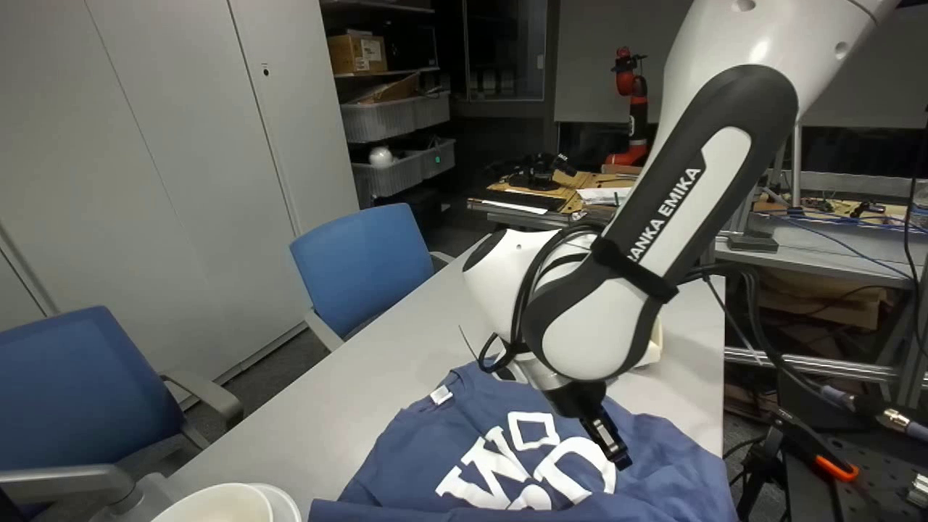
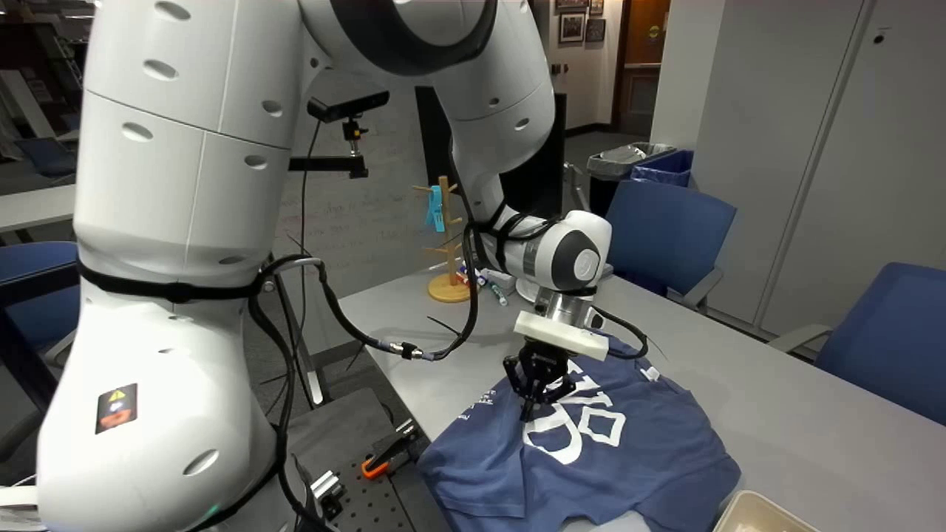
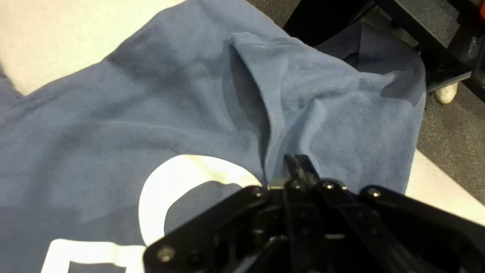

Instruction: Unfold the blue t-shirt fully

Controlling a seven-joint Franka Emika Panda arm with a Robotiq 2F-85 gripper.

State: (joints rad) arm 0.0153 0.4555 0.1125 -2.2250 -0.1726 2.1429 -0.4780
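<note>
In an exterior view the worktop point(image 1: 312, 420) is evenly bright, the far shelves point(image 1: 388, 73) are dim, and a glint marks the arm point(image 1: 696, 196). The wrist view bleaches the worktop to cream; shadow fills folds of the blue t-shirt point(image 3: 163, 125), and the end effector point(image 3: 299, 163) is dark, blurred nearest the camera.

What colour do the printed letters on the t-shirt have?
White: the letters stand out on the blue t-shirt, best seen in an exterior view.
</note>
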